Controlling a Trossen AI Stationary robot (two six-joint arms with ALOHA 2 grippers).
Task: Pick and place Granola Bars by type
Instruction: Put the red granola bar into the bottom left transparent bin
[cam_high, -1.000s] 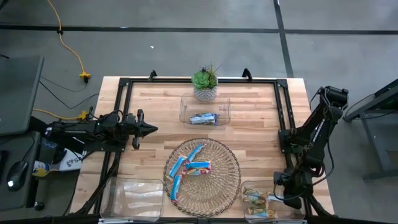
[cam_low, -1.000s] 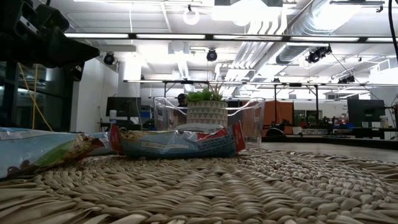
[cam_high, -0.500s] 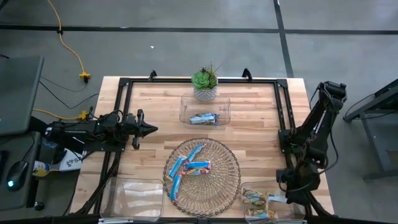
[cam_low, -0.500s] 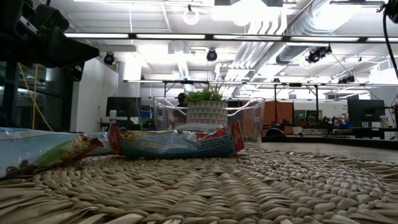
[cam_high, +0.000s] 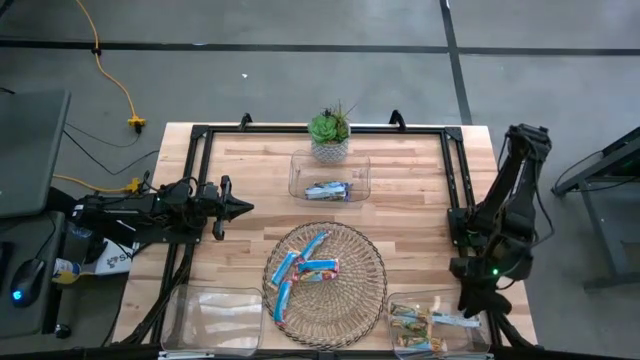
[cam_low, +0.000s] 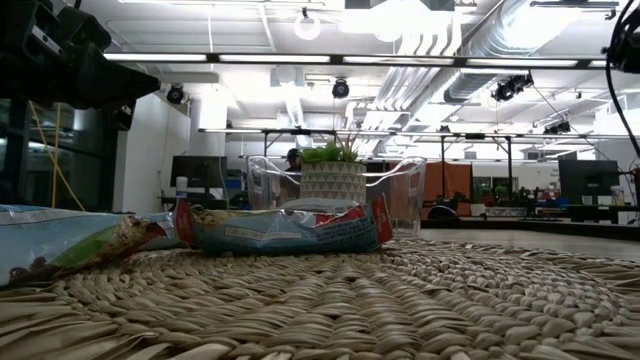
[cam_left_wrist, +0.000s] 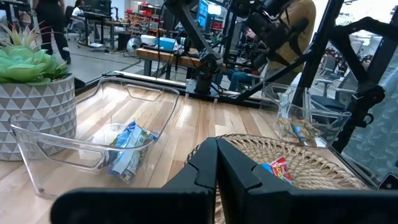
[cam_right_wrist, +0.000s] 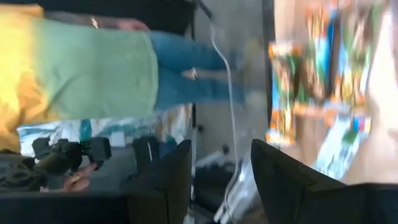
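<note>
While your right gripper hangs open and empty over the near-right corner bin | granola bars wait on wicker tray, tabletop centre | lift clear of the bin wall first | left gripper shut, idle at left edge.

bare tabletop btwn left arm & tray, plant far edge
</note>
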